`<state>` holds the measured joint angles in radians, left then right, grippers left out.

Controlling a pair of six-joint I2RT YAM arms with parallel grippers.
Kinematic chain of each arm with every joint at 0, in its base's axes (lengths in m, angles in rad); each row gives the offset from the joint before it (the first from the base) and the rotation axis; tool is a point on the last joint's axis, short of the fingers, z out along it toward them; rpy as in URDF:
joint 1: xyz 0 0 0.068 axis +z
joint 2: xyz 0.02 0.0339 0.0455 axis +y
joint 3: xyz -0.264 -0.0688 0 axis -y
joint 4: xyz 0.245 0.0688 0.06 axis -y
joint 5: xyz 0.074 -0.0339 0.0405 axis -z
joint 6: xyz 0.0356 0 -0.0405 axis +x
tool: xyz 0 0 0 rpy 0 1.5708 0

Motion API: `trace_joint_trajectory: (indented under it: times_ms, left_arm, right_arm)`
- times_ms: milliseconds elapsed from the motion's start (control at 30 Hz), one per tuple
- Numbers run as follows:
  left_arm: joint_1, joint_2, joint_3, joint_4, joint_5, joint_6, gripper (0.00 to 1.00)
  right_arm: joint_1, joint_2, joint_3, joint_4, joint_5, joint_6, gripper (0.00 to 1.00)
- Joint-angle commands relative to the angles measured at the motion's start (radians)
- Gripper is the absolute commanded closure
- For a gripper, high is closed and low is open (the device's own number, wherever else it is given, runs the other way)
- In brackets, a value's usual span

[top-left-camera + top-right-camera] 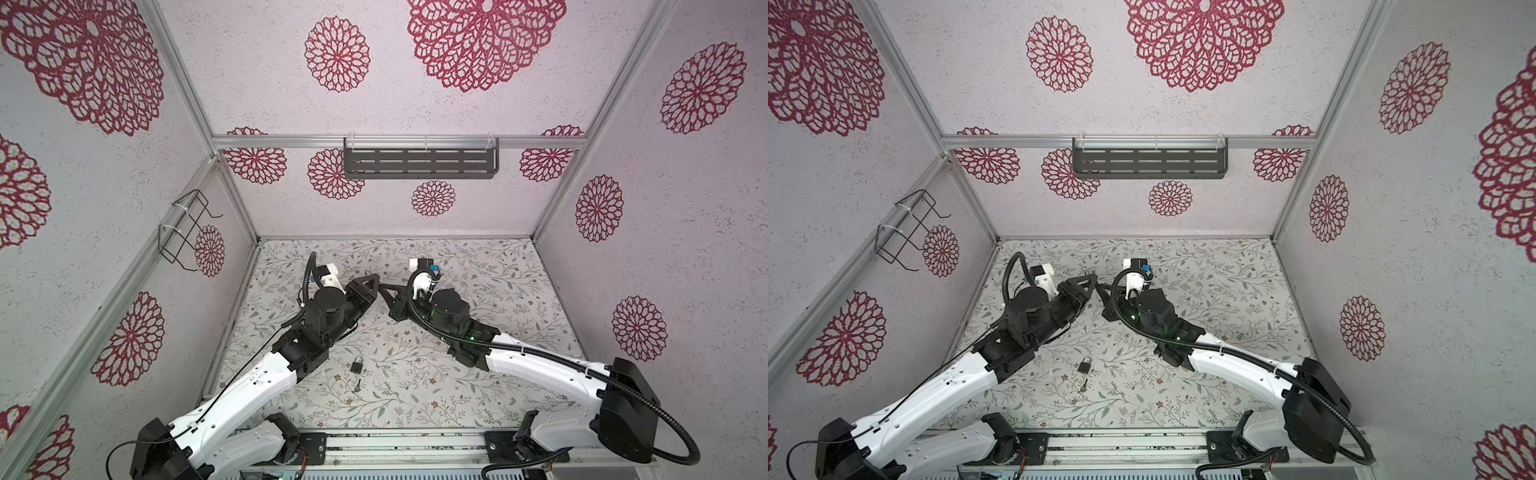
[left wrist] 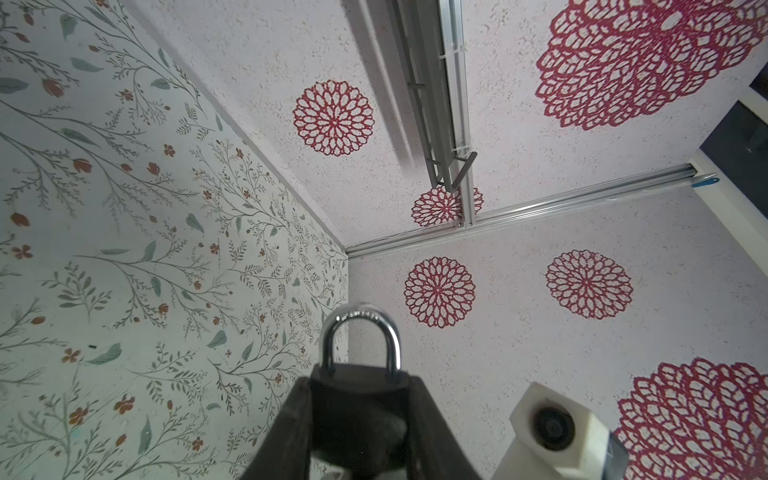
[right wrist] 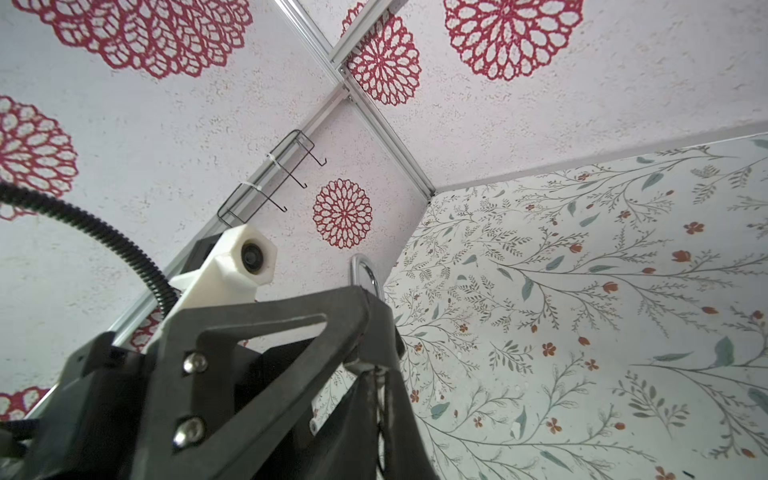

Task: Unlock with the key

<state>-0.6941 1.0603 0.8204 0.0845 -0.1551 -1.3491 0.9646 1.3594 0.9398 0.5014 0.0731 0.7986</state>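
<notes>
- Steel-shackled padlock (image 2: 359,374) is up off the table. Its body is clamped btwn the jaws of the left gripper (image 1: 372,282), shackle poking out past the tips, both legs seated.
- Right gripper (image 1: 384,289) is nose-to-nose w/ it in mid-air, jaws pressed together. There's a thin metal glint at the tips in the right wrist view; can't tell if that's a key.
- Step, my read: working at the keyway end of the held lock. Lock not yet open.
- Next move prob. is the right gripper opening to let go at the lock while the left side holds firm. Risk: lock body slipping or rotating in the clamp.
- Heads up: a second padlock (image 1: 356,366) lies flat on the table (image 1: 457,374), nearer the arm bases. A loose key (image 1: 358,386) sits just beside it, well apart from both grippers.
- Surface: pale floral print, leafy sprigs, small rust-red flowers.
- Room: white textured walls w/ red rosettes and aluminium frame rails. Grey slotted shelf (image 1: 420,163) on the back wall, black wire rack (image 1: 185,230) on the left wall.
</notes>
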Motion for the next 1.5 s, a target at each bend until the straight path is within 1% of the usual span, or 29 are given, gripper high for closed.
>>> trace_joint_trajectory:
  times_ms: [0,100,167,267,400,500,533,567,600,667,733,767,833,933,1033,1100,1167,1267,1467]
  left_arm:
    - [-0.004,-0.002,-0.021,0.130,0.060,-0.038,1.00]
    - [-0.005,0.001,-0.029,0.158,0.067,-0.038,1.00]
    - [-0.007,0.005,-0.029,0.160,0.068,-0.035,1.00]
    - [-0.007,-0.001,-0.025,0.135,0.043,-0.024,1.00]
    - [-0.007,-0.019,0.028,-0.001,-0.021,0.057,1.00]
    - [-0.002,-0.025,0.046,-0.071,-0.063,0.090,1.00]
    - [-0.002,-0.029,0.045,-0.078,-0.069,0.100,1.00]
    - [-0.002,-0.034,0.045,-0.088,-0.076,0.114,1.00]
    - [-0.001,-0.040,0.045,-0.099,-0.085,0.131,1.00]
    - [0.002,-0.055,0.046,-0.119,-0.093,0.176,1.00]
    - [0.011,-0.070,0.054,-0.159,-0.098,0.220,1.00]
    - [0.014,-0.076,0.061,-0.188,-0.100,0.247,1.00]
    - [0.016,-0.090,0.070,-0.246,-0.106,0.320,1.00]
    - [0.017,-0.111,0.060,-0.312,-0.126,0.438,1.00]
    - [0.016,-0.136,0.005,-0.284,-0.115,0.586,1.00]
    - [0.016,-0.144,-0.040,-0.247,-0.099,0.681,1.00]
    - [0.013,-0.148,-0.089,-0.183,-0.069,0.772,1.00]
    - [0.003,-0.135,-0.161,-0.067,-0.052,0.895,1.00]
    - [-0.021,-0.065,-0.232,0.116,0.019,1.068,1.00]
  right_arm:
    - [0.011,-0.027,-0.018,0.228,-0.071,0.177,1.00]
    - [0.011,-0.021,-0.022,0.272,-0.062,0.240,1.00]
    - [0.017,-0.015,-0.022,0.298,-0.064,0.246,1.00]
    - [0.025,-0.023,-0.007,0.250,-0.036,0.188,1.00]
    - [0.026,-0.038,0.005,0.148,0.015,0.077,1.00]
    - [0.025,-0.038,0.015,0.109,0.025,0.020,0.91]
    - [0.025,-0.038,0.028,0.087,0.027,0.001,0.87]
    - [0.026,-0.039,0.043,0.057,0.028,-0.019,0.80]
    - [0.025,-0.044,0.056,0.026,0.033,-0.048,0.75]
    - [0.025,-0.062,0.065,-0.020,0.048,-0.089,0.72]
    - [0.026,-0.090,0.059,-0.055,0.066,-0.122,0.66]
    - [0.024,-0.103,0.060,-0.084,0.071,-0.141,0.62]
    - [0.020,-0.126,0.068,-0.159,0.080,-0.176,0.55]
    - [-0.004,-0.166,0.059,-0.257,0.077,-0.209,0.50]
    - [-0.049,-0.191,0.071,-0.366,0.034,-0.227,0.44]
    - [-0.079,-0.186,0.115,-0.478,-0.012,-0.257,0.41]
    - [-0.099,-0.175,0.158,-0.577,-0.038,-0.287,0.38]
    - [-0.117,-0.170,0.210,-0.698,-0.041,-0.318,0.35]
    - [-0.139,-0.175,0.255,-0.805,-0.056,-0.349,0.28]
